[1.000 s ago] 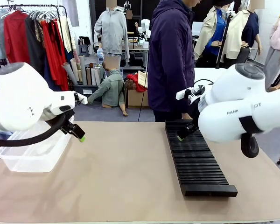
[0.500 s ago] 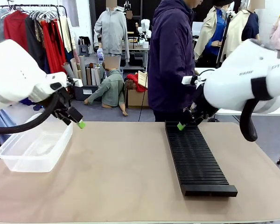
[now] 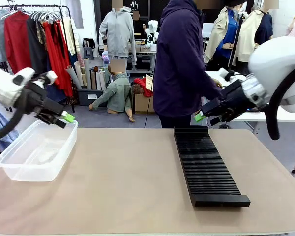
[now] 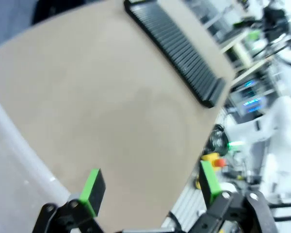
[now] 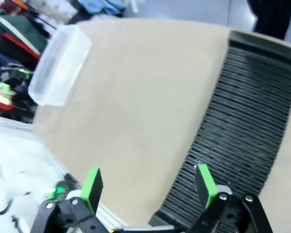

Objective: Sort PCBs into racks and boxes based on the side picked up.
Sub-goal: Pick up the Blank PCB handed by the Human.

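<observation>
The left end effector (image 4: pixel 150 184) and right end effector (image 5: pixel 148 184) are hovering released, empty, awaiting thin, stiff PCBs, probably best pinched edgewise.

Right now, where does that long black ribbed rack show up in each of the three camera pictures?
Front view: the long black ribbed rack lies right of centre on the tan table, running away from the camera.
Left wrist view: it slants across the top.
Right wrist view: it runs down the right side.
Shared landmark: the clear plastic tub, across the table from the rack in every view.
</observation>
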Tool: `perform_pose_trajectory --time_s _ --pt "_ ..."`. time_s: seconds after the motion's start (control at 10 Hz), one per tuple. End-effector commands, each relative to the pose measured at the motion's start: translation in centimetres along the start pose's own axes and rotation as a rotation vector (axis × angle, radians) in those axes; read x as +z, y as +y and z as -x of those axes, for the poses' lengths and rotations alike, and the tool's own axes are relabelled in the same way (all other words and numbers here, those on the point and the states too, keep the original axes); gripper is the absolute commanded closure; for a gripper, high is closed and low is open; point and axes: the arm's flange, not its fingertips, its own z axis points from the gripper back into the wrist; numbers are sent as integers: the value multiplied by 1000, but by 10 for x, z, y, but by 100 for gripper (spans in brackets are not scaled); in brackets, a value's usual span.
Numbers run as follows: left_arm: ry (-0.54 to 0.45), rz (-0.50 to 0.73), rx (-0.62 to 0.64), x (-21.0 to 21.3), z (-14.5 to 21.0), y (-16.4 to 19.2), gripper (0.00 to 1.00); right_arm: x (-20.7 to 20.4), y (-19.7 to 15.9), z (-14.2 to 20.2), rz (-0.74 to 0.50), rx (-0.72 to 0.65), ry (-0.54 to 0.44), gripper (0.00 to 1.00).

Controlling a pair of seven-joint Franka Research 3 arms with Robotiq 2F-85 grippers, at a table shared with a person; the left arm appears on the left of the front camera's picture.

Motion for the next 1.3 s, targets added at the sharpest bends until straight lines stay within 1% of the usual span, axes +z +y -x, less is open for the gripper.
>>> perform_pose_trajectory --time_s 0.0,0.1,0.2,0.4,0.6,0.7,0.9,1.1,1.2 --pt "-94 88 46 29 14 18 0 12 -31 1 -168 -24 -30 0" --pt "-136 111 51 43 20 22 0 23 -44 5 -228 -55 -72 0" --pt "-202 162 53 62 26 26 0 34 -53 10 -303 -62 -112 0" --pt "-282 222 57 86 33 32 0 52 -69 20 -406 -94 -190 0" --pt "-321 233 90 100 37 44 0 66 -82 30 -505 -111 -255 0" --pt "-337 234 108 105 38 50 0 72 -88 35 -537 -131 -281 0" --pt "-337 224 123 107 38 55 0 78 -92 40 -552 -151 -308 0" --pt "-350 223 124 110 41 57 0 83 -96 42 -557 -165 -313 0" --pt "-338 228 108 108 40 54 0 83 -97 41 -564 -165 -304 0"
